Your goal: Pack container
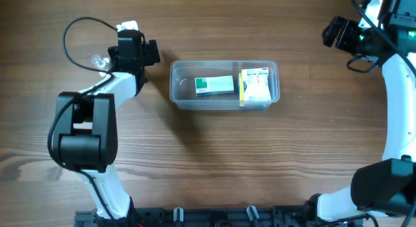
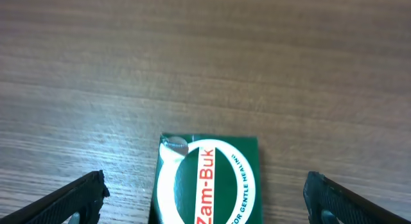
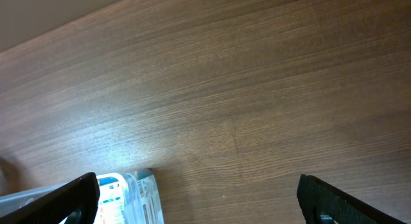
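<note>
Well, the left hand (image 2: 204, 185) is spread wide, a green cardboard Zam-Buk box (image 2: 212, 172) lying flat between its fingers, at 10 o'clock of the clear rectangular plastic container (image 1: 184, 87). That sits mid-way on the wooden table (image 1: 260, 162), open wood off every rim. At its 2 o'clock, well apart, the right hand (image 3: 199, 189) gapes, nothing between its fingers.

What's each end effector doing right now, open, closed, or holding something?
Left end effector: open, fingers wide on either side of the green Zam-Buk box, not touching it.
Right end effector: open, holding nothing.
</note>
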Controlling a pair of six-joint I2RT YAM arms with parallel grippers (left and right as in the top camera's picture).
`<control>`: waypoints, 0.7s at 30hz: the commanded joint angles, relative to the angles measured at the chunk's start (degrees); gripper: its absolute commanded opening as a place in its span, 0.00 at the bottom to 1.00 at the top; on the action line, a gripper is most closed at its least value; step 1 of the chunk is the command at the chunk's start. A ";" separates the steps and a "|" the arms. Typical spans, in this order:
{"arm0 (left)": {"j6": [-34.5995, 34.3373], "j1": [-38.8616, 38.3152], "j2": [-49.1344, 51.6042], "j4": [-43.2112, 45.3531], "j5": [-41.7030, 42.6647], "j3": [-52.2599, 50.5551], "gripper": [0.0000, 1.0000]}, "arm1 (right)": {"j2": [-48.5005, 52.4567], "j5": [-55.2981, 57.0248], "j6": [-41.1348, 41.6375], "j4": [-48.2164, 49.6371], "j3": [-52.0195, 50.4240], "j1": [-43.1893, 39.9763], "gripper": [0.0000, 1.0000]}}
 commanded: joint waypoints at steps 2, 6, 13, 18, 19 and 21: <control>-1.18 0.28 0.48 0.24 -1.16 1.01 1.00 | 0.07 0.33 0.79 0.02 0.28 0.17 1.00; -1.18 0.28 0.68 0.22 -1.16 1.01 1.00 | 0.07 0.35 0.79 0.02 0.28 0.17 1.00; -1.16 -0.15 0.68 0.13 -1.11 1.60 1.00 | 0.07 0.35 0.79 0.02 0.28 0.17 1.00; -1.16 -1.81 0.28 -2.16 -0.26 3.98 1.00 | 0.07 0.35 0.79 0.02 0.28 0.17 1.00; -1.16 -2.34 0.20 -2.97 -0.28 4.70 1.00 | 0.07 0.33 0.79 0.02 0.28 0.17 1.00; -1.16 -3.30 0.00 -4.70 -0.31 6.08 1.00 | 0.07 0.35 0.79 0.02 0.28 0.17 1.00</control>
